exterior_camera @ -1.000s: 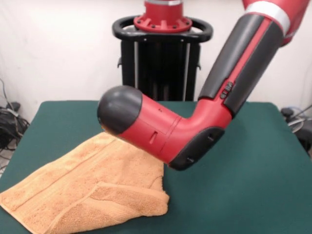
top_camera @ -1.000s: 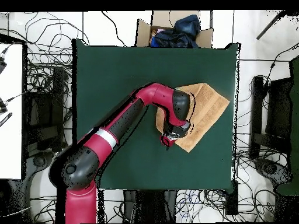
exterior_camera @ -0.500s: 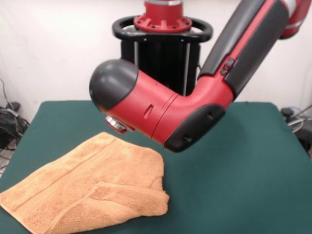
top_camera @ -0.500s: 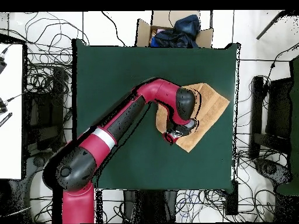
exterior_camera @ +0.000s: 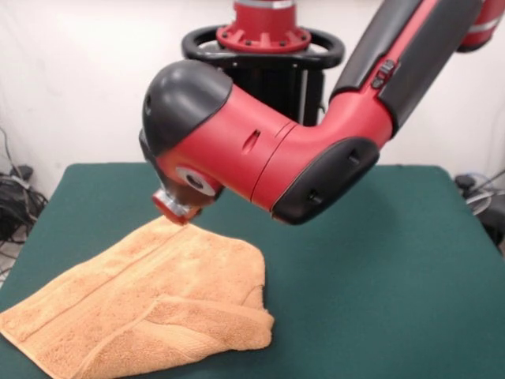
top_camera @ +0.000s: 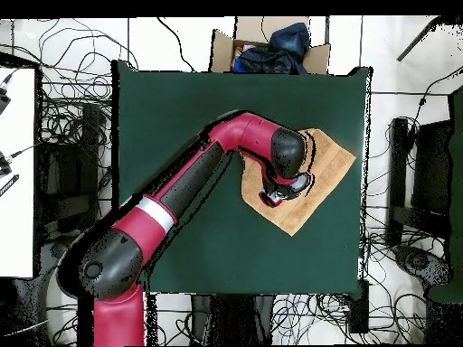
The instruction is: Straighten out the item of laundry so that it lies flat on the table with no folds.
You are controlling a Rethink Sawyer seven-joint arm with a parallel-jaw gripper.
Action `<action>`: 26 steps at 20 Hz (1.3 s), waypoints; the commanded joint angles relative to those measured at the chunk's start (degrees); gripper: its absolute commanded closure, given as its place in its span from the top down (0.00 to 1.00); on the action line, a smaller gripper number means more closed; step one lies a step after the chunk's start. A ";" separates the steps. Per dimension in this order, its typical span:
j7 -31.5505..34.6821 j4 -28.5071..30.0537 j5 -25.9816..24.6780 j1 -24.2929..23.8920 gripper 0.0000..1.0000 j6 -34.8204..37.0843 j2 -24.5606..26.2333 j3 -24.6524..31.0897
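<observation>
1. One peach terry towel (exterior_camera: 158, 308) is lying rumpled, a folded-over flap at one corner, directly beneath the tool (exterior_camera: 175, 209).
2. One green felt bench (exterior_camera: 379, 276) is carrying it.
3. Whether the tool is open, I cannot tell.

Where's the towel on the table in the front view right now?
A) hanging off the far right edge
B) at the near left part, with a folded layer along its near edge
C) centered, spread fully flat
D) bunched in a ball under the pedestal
B: the towel lies on the near left part of the green table, and a doubled-over layer with a raised hem runs along its near edge, so it is not yet flat.
</observation>
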 commanded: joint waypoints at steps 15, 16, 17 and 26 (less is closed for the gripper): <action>16.19 -10.45 5.58 -3.55 0.00 14.73 2.47 3.36; 16.98 -11.57 5.26 -4.01 0.00 12.85 2.89 3.60; 17.53 -12.41 5.23 -4.36 0.00 11.73 3.18 3.74; 23.58 -21.45 2.72 -8.87 0.00 4.13 8.97 -0.17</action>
